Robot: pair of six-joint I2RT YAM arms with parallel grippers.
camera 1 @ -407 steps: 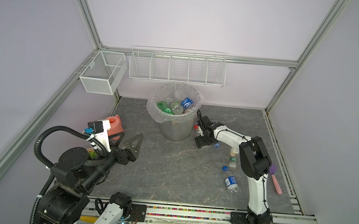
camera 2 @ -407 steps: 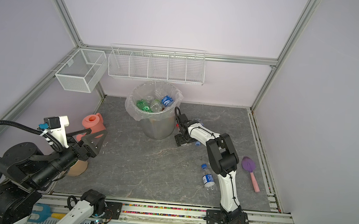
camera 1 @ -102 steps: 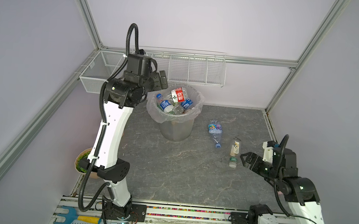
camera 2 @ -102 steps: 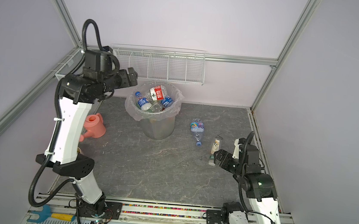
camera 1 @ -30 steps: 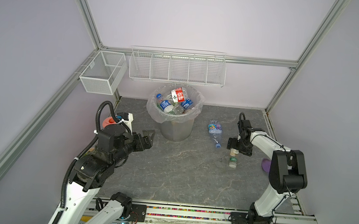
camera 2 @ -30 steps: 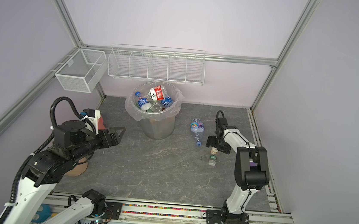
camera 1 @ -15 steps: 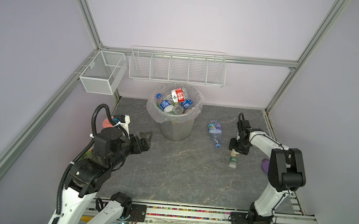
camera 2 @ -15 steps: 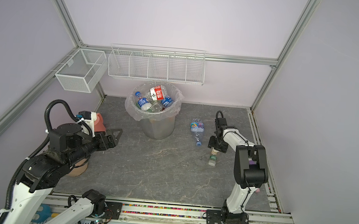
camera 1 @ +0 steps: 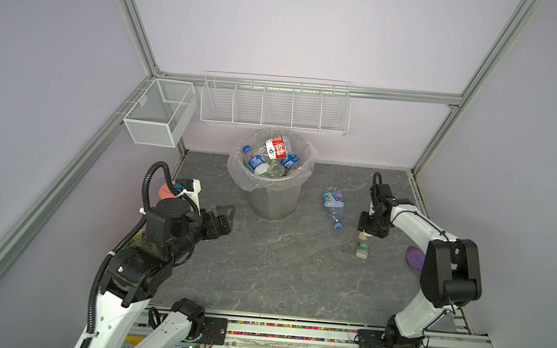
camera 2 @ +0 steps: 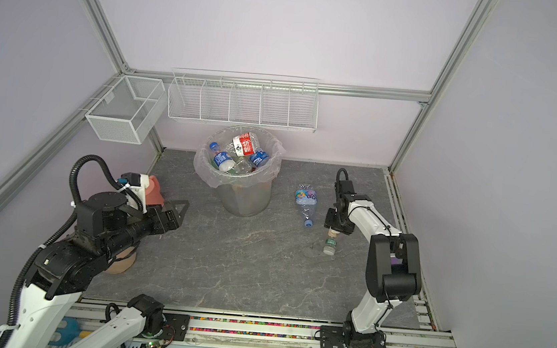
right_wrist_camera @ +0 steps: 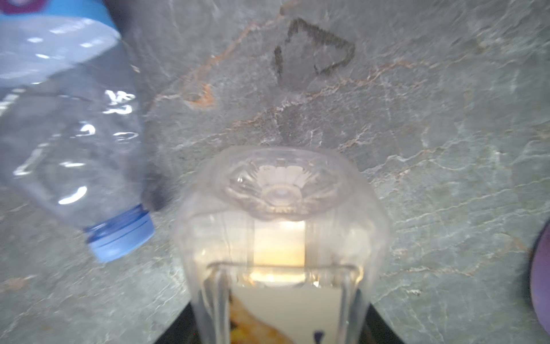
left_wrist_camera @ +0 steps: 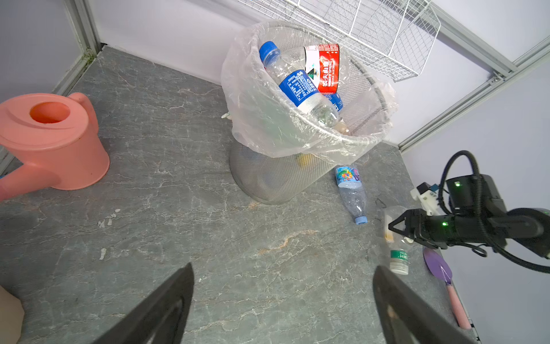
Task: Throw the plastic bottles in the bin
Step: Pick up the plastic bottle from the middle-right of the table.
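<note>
The grey bin (camera 1: pixel 269 200) stands at the back with a clear bag over its rim and several plastic bottles inside. On the floor to its right lies a clear bottle with a blue cap (camera 1: pixel 334 203) (right_wrist_camera: pixel 74 134). My right gripper (camera 1: pixel 369 227) (right_wrist_camera: pixel 279 321) is shut on the base end of a clear bottle with a cream label (camera 1: pixel 362 247) (right_wrist_camera: pixel 279 223). That bottle's capped end points toward the front. In the left wrist view my left gripper (left_wrist_camera: pixel 282 277) is open and holds nothing. It hovers left of the bin (left_wrist_camera: pixel 276 181).
A pink watering can (left_wrist_camera: pixel 50 140) sits by the left wall. A purple scoop (camera 1: pixel 415 257) lies right of the held bottle. Two white wire baskets (camera 1: pixel 275 106) (camera 1: pixel 159 111) hang on the back and left walls. A tan pot (camera 2: pixel 122 261) is under my left arm.
My right gripper's jaws have closed round the cream-labelled bottle. My left arm has drawn back a little to the left, still open.
</note>
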